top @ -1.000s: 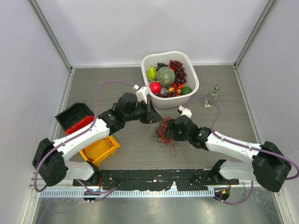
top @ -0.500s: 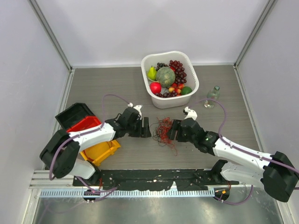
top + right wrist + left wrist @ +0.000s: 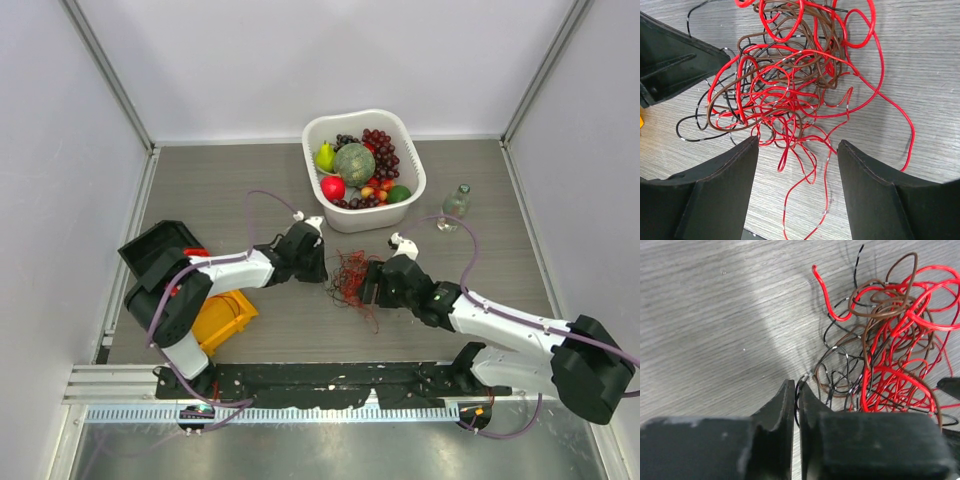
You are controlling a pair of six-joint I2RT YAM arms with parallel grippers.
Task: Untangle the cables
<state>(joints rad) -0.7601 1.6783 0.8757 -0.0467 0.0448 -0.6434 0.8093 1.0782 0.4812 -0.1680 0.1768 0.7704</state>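
The cables [image 3: 350, 280] lie as one loose red, brown and black knot on the table [image 3: 220, 190], between the two arms and in front of the white basin [image 3: 318, 130].

**Finger state**
- Left gripper [image 3: 795, 390]: the jaws stand with only a thin slit between them, at the left edge of the knot. A black strand [image 3: 812, 371] runs down to the tips. You cannot tell from these views whether it is pinched or merely passes in front.
- Right gripper [image 3: 797, 142]: the jaws stand wide apart and hold nothing. They straddle the near side of the knot, with loose red loops on the table between them.

**Doing the step well**
1. Confirm in the left wrist view that a single strand sits in the slit, not a crossing pair.
2. Choose a strand of another colour for the right jaws, preferably an outer red loop. Avoid the dense brown centre.
3. Close fully before you pull. These wires look thin enough to slip out.
4. Draw the arms apart slowly and low over the table. If the whole knot drags along, stop and regrip.

**Markings**
No brand, label or writing is legible on the cables, the grippers or the basin.
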